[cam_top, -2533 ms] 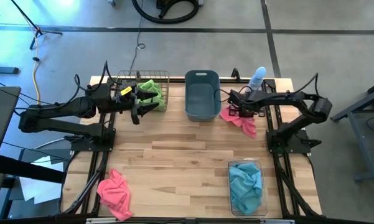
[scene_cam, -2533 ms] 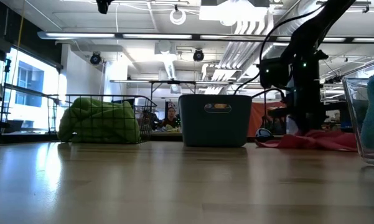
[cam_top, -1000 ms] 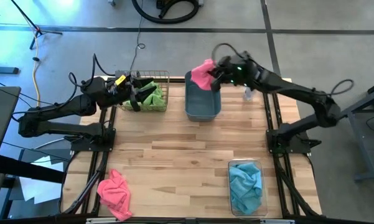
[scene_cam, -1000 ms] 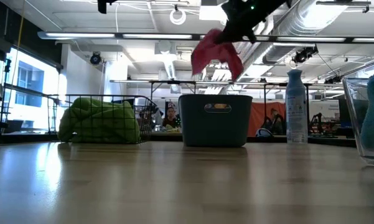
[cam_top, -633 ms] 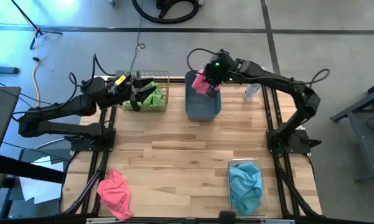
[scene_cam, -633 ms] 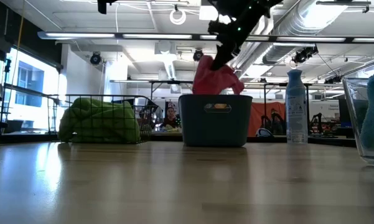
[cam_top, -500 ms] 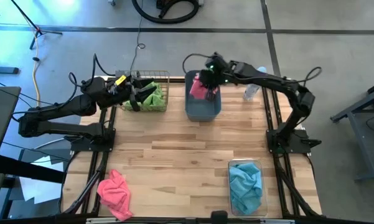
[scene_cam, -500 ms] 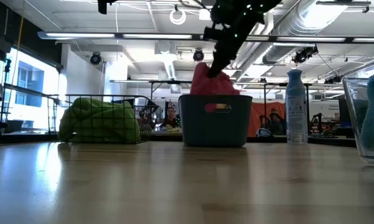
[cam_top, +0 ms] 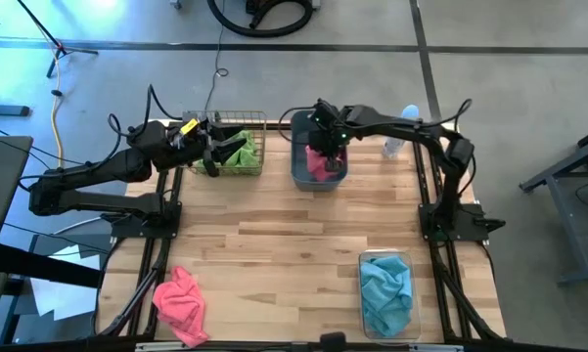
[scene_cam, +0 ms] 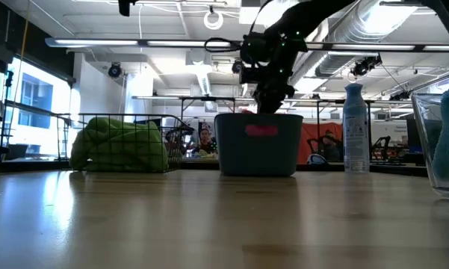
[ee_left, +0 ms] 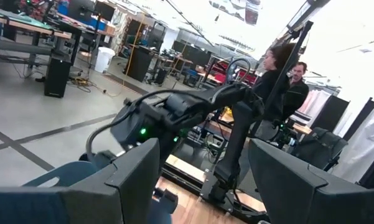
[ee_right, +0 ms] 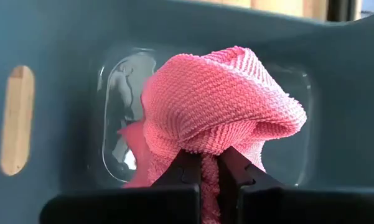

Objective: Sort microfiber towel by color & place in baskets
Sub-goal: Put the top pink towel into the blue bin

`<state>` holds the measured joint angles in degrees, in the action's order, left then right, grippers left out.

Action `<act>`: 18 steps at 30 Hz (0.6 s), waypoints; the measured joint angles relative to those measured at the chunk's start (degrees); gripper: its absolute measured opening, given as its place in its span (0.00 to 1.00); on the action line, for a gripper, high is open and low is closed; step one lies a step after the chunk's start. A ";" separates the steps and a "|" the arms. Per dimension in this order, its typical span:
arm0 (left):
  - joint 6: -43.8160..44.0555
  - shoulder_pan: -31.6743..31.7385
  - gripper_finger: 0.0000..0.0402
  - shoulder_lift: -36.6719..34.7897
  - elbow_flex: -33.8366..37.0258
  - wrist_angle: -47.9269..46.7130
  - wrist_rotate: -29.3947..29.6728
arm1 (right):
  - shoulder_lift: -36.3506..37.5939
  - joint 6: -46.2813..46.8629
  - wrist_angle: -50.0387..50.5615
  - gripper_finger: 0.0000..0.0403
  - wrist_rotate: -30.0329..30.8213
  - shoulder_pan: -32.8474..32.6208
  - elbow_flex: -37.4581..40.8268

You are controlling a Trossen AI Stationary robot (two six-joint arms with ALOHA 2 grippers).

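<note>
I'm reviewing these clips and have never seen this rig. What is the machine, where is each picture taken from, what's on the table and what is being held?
Two dark robot arms work at a wooden table. One camera looks straight down, one sits at table height, and one rides on each wrist. The right gripper is lowered into the grey-blue tub, shut on a pink towel. The left gripper hangs open over the wire basket, which holds a green towel. A clear bin near the front holds a blue towel. Another pink towel lies loose on the table, and a spray bottle stands beside the tub.
</note>
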<state>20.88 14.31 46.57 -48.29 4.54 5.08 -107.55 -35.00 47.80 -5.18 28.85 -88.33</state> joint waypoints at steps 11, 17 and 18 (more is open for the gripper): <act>-0.02 0.00 0.58 0.00 0.00 0.00 0.00 | -3.74 0.02 -0.80 0.00 0.02 -0.72 0.01; -0.02 0.00 0.58 0.00 0.00 -0.02 0.00 | -3.74 2.25 -1.60 0.07 0.01 -1.20 0.01; -0.02 0.02 0.58 0.00 0.00 -0.04 0.00 | -3.74 2.72 -1.65 0.09 0.03 -1.36 0.01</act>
<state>20.86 14.32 46.57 -48.29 4.49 5.08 -111.28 -32.28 46.15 -5.15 27.49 -88.31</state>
